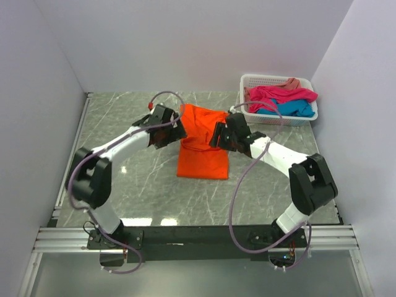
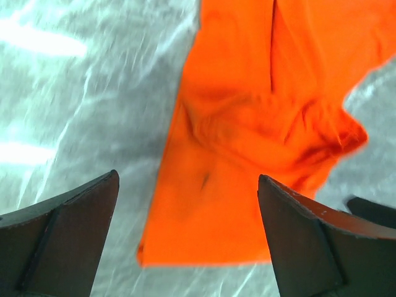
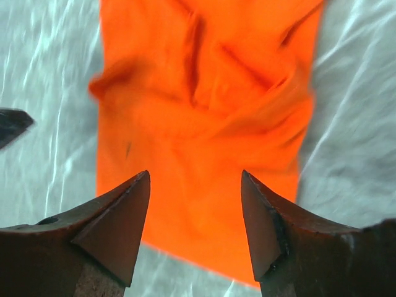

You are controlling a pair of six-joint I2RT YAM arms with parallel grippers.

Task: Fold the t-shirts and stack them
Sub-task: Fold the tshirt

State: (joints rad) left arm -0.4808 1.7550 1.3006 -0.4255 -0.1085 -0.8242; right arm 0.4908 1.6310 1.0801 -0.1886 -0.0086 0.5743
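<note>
The orange t-shirt lies on the table as a long, narrow folded strip, wrinkled across its middle. My left gripper hovers at its left edge, and my right gripper at its right edge. Seen from the left wrist, the left gripper is open above the orange t-shirt, holding nothing. In the right wrist view the right gripper is also open over the orange t-shirt. A magenta t-shirt, a turquoise t-shirt and a salmon t-shirt lie bunched in the basket.
The white slotted basket stands at the back right, close behind my right arm. White walls enclose the marbled table on three sides. A metal rail runs along the near edge.
</note>
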